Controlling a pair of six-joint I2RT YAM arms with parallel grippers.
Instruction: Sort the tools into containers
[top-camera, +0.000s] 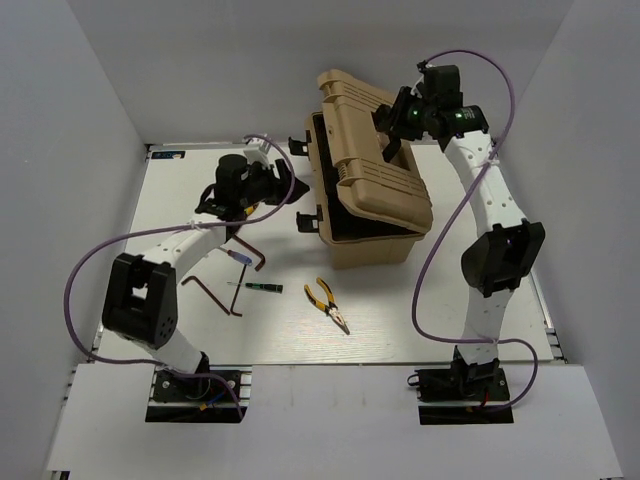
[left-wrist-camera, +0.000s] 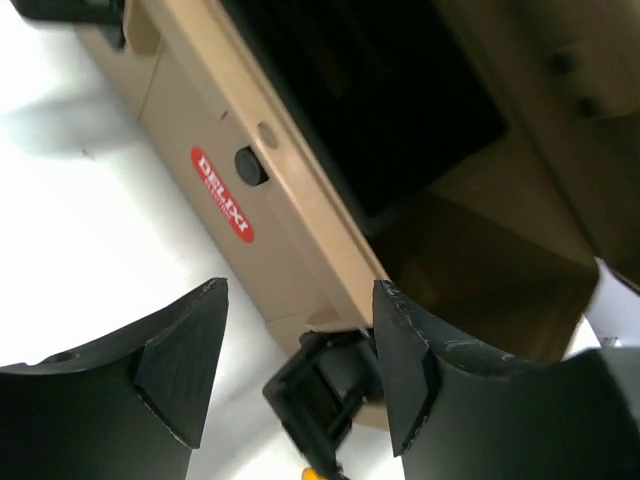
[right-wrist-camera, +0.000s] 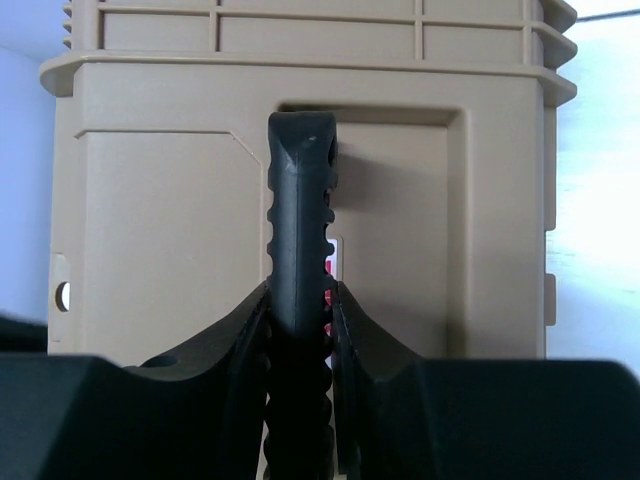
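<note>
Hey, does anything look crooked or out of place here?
The toolbox lid sits tilted, half raised over the box, with the right tool clamped on its black handle. Pliers lie loose on the table.

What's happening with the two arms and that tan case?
The right gripper is shut on the black handle of the tan toolbox and holds its lid partly raised. The left gripper is open and holds nothing, beside the box's open side. The pliers, hex keys and a short stick tool lie on the table in front of the box, not yet sorted.
</note>
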